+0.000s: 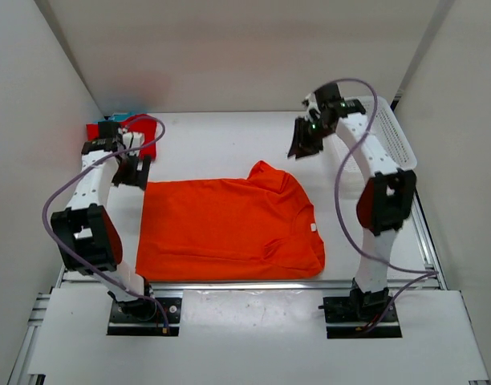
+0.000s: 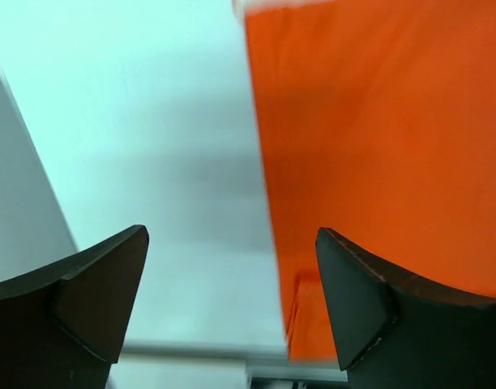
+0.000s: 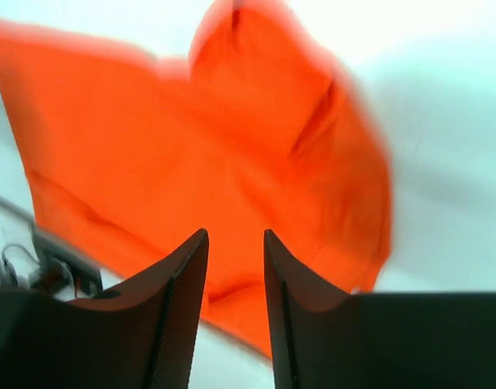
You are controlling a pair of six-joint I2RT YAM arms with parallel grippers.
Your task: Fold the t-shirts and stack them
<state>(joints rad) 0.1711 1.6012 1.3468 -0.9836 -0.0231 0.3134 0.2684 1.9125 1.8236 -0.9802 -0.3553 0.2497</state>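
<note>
The orange t-shirt (image 1: 229, 228) lies spread flat in the middle of the table, with one sleeve bunched at its far right corner. My left gripper (image 1: 137, 172) hangs just off the shirt's far left corner, its jaws wide open and empty. In the left wrist view the orange cloth (image 2: 378, 146) fills the right side beside that gripper (image 2: 232, 243). My right gripper (image 1: 303, 143) hovers above and behind the bunched sleeve, open a narrow gap with nothing in it. The right wrist view looks past this gripper (image 3: 236, 235) down onto the shirt (image 3: 232, 138). A red t-shirt (image 1: 99, 131) and a teal one (image 1: 127, 113) sit in the far left corner.
A white mesh basket (image 1: 394, 136) stands at the far right, behind the right arm. White walls close in the table on the left, back and right. A metal rail (image 1: 253, 285) runs along the table's near edge, just beyond the arm bases.
</note>
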